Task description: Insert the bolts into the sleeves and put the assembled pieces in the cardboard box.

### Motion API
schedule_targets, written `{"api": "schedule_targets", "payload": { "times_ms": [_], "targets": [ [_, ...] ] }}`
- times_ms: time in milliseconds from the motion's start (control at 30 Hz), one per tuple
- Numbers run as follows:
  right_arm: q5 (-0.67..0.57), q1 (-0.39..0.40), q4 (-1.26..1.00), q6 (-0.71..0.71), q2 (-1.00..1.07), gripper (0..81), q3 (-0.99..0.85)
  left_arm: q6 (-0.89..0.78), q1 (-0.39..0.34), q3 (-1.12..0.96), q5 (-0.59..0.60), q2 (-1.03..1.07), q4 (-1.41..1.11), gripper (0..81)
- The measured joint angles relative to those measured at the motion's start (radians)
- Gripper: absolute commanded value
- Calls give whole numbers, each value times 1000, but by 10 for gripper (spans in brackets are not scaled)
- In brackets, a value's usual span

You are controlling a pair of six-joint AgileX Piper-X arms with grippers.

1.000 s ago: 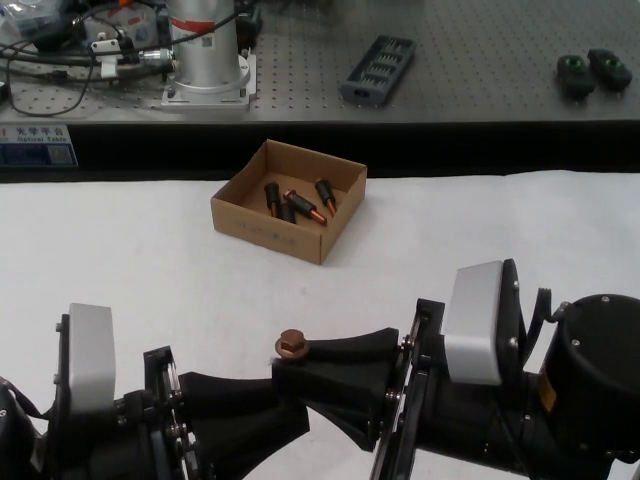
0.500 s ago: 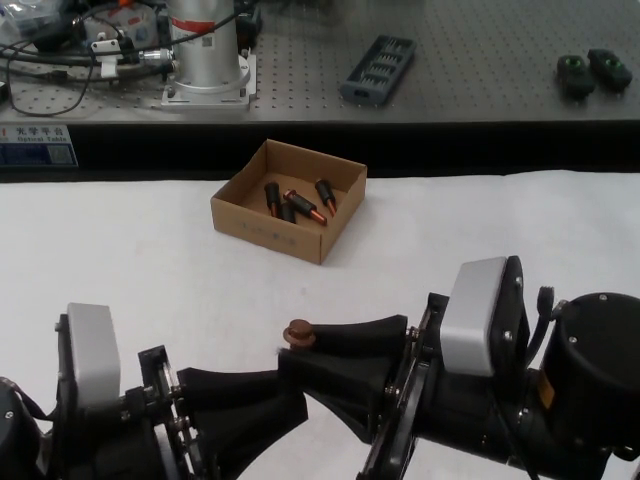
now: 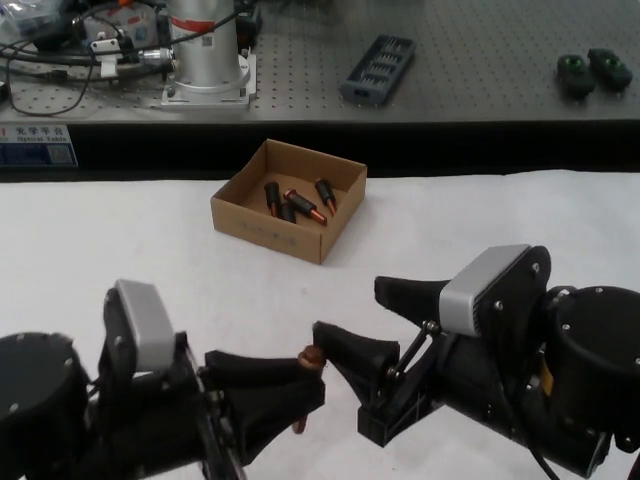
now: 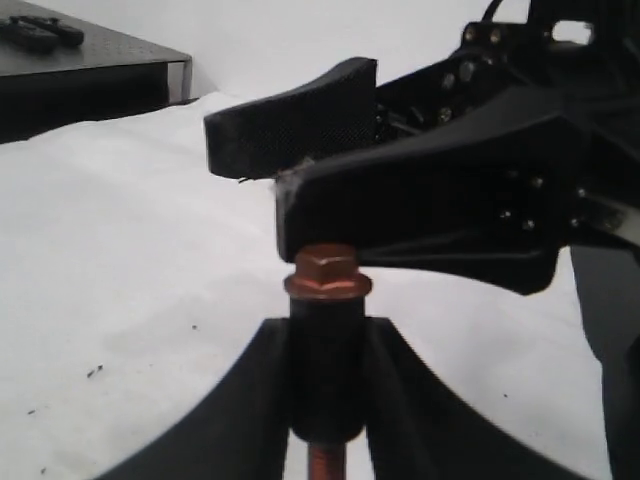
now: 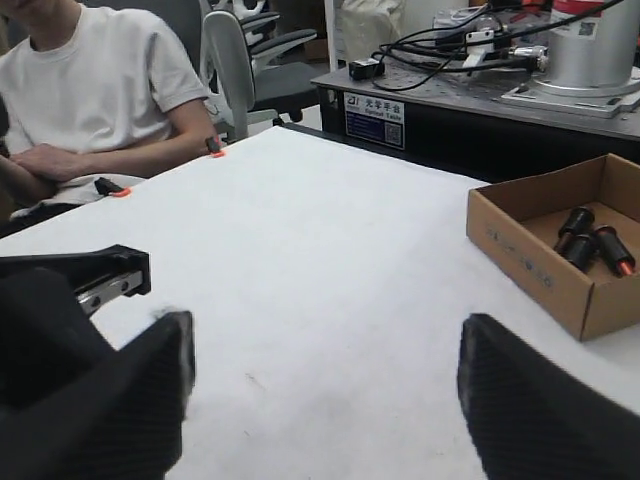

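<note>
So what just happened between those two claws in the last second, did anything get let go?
The right gripper, shut at the bolt a second ago, has opened wide and let it go. The left gripper has twisted round and stays shut on the sleeve, the bolt now seated through it. The cardboard box and the assembled pieces inside have not moved.

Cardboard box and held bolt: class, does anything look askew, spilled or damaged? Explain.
Nothing stands out. The assembled pieces lie inside the cardboard box, none spilled outside. The bolt sits straight in the sleeve, head against its end, held in the left gripper.
</note>
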Motion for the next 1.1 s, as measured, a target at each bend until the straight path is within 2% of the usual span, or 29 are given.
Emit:
{"api": "schedule_targets", "payload": {
  "times_ms": [100,267,467,700,900,1100],
  "targets": [
    [24,-17,-2,7,0,520,0,63,0,-50,-44,0,27,7],
    [108,-45,-2,25,-5,520,0,57,4,-104,-173,1,30,7],
    [220,-47,-52,30,-13,520,36,-10,42,-193,-210,1,75,7],
    [368,-47,-188,35,-13,520,111,-36,94,-352,-234,2,254,7],
    [482,-47,-231,62,-13,520,140,-40,133,-546,-328,15,527,7],
    [535,-47,-282,98,47,520,139,-40,154,-772,-347,104,711,7]
  ]
}}
